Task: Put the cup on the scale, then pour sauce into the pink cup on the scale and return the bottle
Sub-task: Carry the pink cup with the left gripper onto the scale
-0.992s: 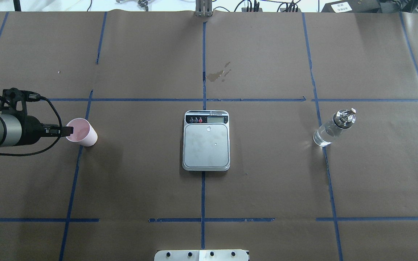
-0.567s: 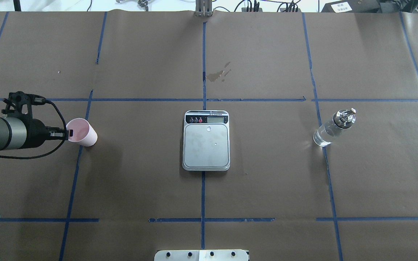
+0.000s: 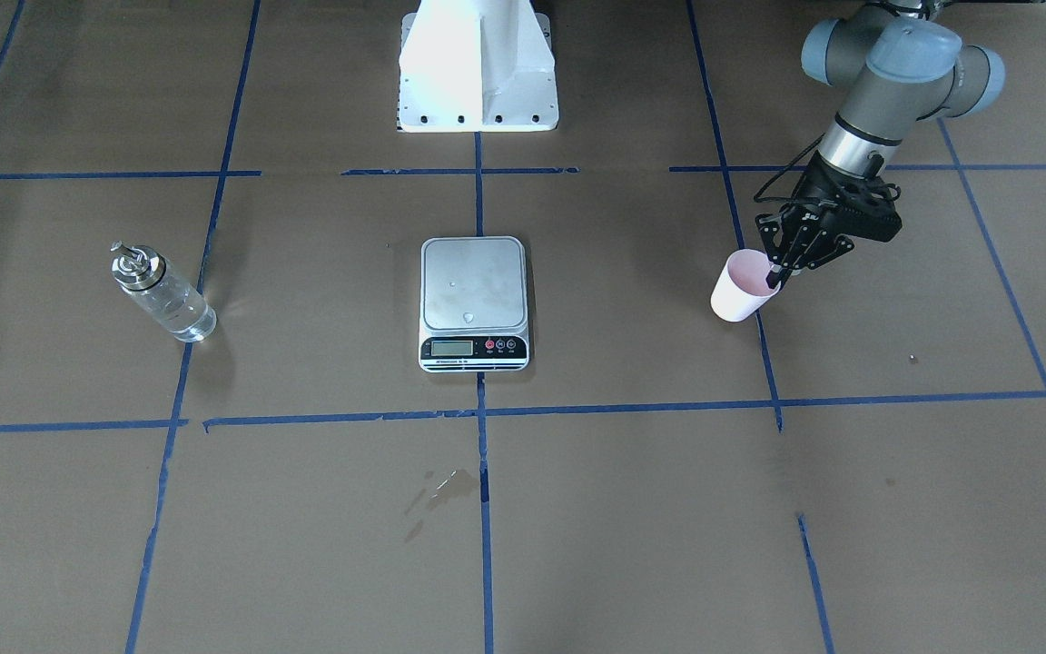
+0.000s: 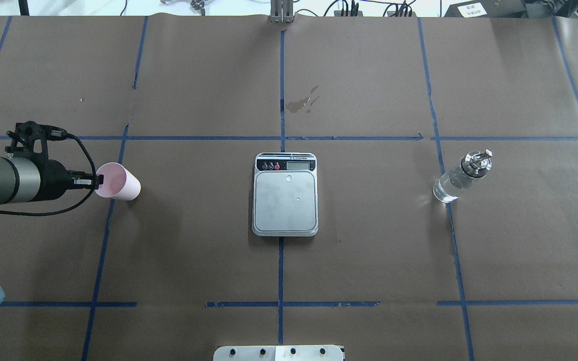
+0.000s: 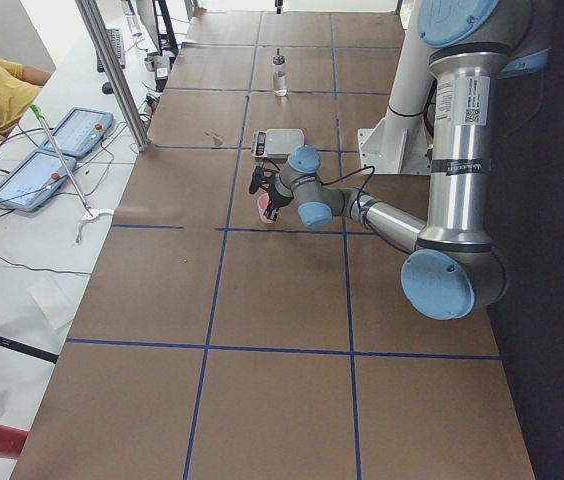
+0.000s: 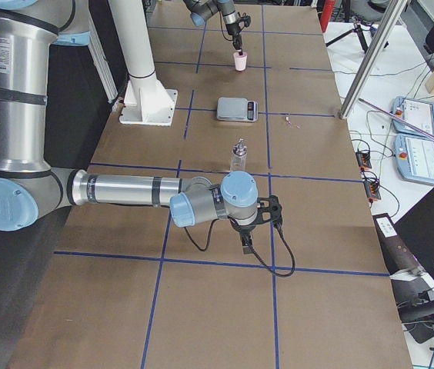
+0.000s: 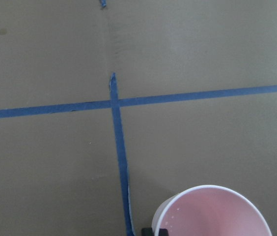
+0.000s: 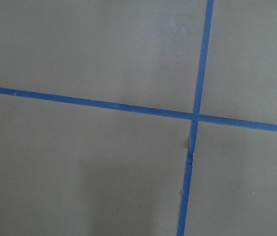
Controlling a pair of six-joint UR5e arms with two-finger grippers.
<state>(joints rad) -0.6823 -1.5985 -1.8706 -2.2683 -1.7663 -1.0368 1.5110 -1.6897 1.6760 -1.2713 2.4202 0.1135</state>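
The pink cup (image 4: 121,183) is at the table's left, mouth tipped toward my left gripper (image 4: 97,180). That gripper is shut on the cup's near rim, one finger inside and one outside; the front view shows the same grip (image 3: 773,275) on the cup (image 3: 741,291). The left wrist view shows the cup's pink inside (image 7: 212,214). The scale (image 4: 285,200) lies at the centre, its platform bare. The glass bottle (image 4: 462,175) with clear sauce stands at the right. My right gripper (image 6: 245,242) hangs near the table's right end; I cannot tell if it is open.
A wet stain (image 4: 304,103) marks the paper beyond the scale. The robot's white base (image 3: 478,64) is at the near edge. Blue tape lines cross the brown paper. Operator tablets (image 5: 72,130) lie on a side bench past the far edge.
My left gripper closed on the cup's rim and shifted slightly right toward the scale, taking the cup with it. Bottle and scale have not moved.
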